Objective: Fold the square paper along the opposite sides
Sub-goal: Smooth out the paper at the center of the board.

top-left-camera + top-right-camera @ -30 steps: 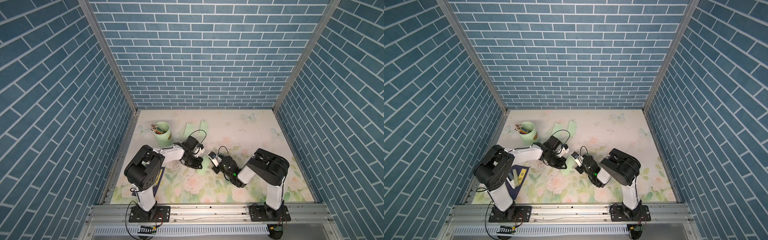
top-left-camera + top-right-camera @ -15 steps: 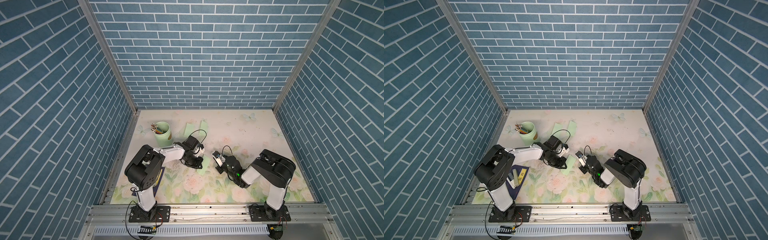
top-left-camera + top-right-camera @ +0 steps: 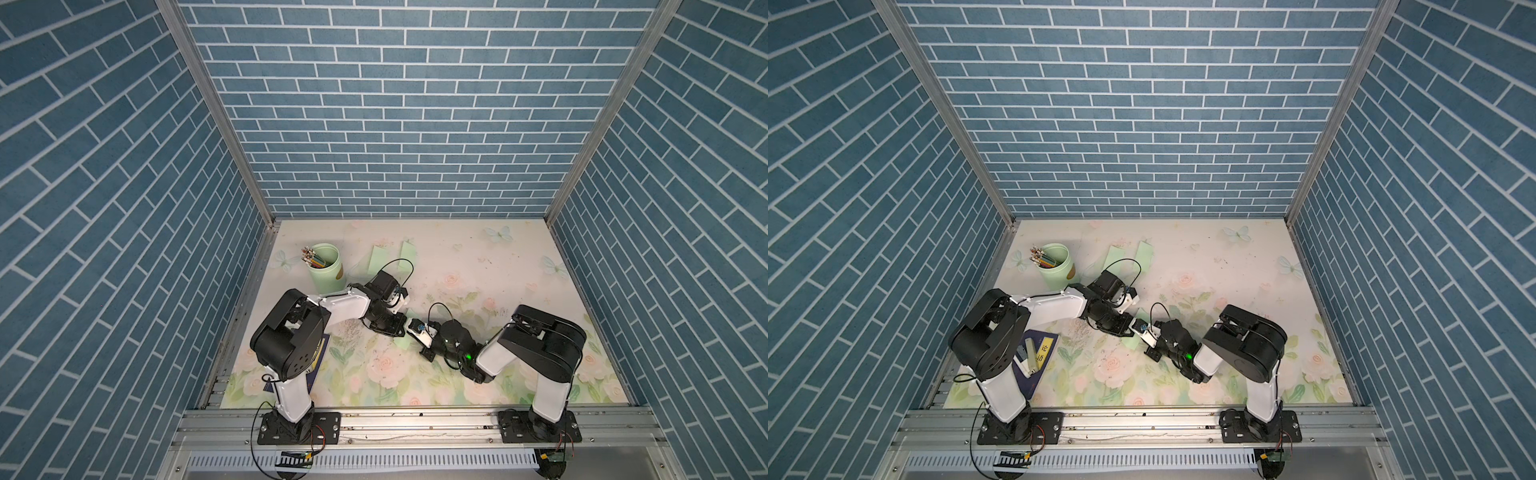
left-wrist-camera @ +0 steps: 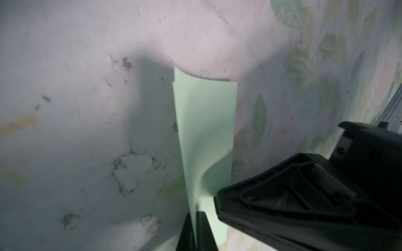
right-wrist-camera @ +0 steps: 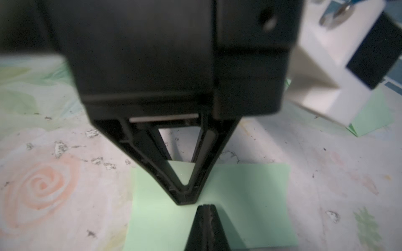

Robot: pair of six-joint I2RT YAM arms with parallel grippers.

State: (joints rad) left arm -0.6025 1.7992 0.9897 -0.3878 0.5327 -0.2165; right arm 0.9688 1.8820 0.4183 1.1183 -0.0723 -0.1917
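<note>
At the bottom of both top views we see a metal rail (image 3: 415,424) where the two arms are bolted down. Just past it lies the flowered desk (image 3: 478,257). In the lower left of a top view a dark blue book (image 3: 1038,361) lies flat on the desk, partly under the left arm.

In the middle of the desk the two arms meet over a small green paper (image 3: 401,343). Only a bit of the paper peeks out between them in both top views.

The left end effector (image 4: 194,230) is pinched together on the paper. In the left wrist view the paper (image 4: 204,134) is bent over on itself, with two edges almost lined up. It stands up from the desk where it is held.

The right end effector (image 5: 206,226) has its tips pressed together too. In the right wrist view its tips point at the paper (image 5: 250,206), which lies on the desk. The left end effector's tip (image 5: 187,198) comes down right in front of it. We cannot tell if the right one holds the paper or only touches it.

Farther back, at the upper left of the desk, a green cup (image 3: 325,270) stands upright with colored pencils (image 3: 312,259) in it. Near it, two more green paper strips (image 3: 392,255) lie flat.

Blue brick walls (image 3: 395,104) close in the far side.
</note>
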